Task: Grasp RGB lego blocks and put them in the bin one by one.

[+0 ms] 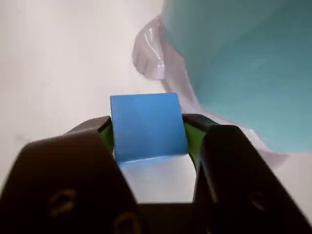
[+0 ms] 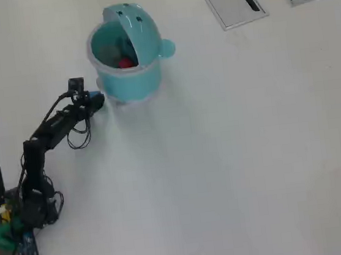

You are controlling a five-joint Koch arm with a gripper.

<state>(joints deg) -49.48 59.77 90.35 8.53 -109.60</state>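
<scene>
Centre-frame in the wrist view, gripper (image 1: 148, 134) clamps the blue lego block (image 1: 147, 126) just beside the teal bin (image 1: 243, 63) wall; I'd lift above the rim before opening.

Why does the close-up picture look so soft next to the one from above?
In the wrist view the bin and gripper sit very near the lens and blur; only the blue block looks fairly crisp. The overhead view is evenly lit, with faint shadows on the table.
</scene>
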